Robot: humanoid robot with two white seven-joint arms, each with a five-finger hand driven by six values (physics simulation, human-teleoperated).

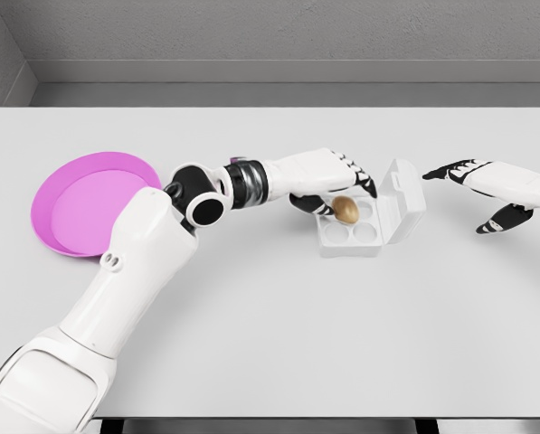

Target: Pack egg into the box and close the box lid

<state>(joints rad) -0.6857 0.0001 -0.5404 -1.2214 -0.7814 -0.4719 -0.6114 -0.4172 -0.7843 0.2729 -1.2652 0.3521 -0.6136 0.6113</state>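
A brown egg point(345, 211) sits at the back left cup of a small white egg box point(364, 238) right of the table's middle. The box lid point(403, 199) stands open, tilted up and back on the right side. My left hand point(335, 192) reaches in over the box, its black-tipped fingers curled around the egg from above and from the left. To the right of the lid my right hand point(473, 194) hovers with fingers spread, holding nothing.
A pink plate point(93, 203) lies at the table's left, partly behind my left forearm point(152, 244). The grey-white table point(270, 344) stretches wide in front of the box; a grey wall runs behind it.
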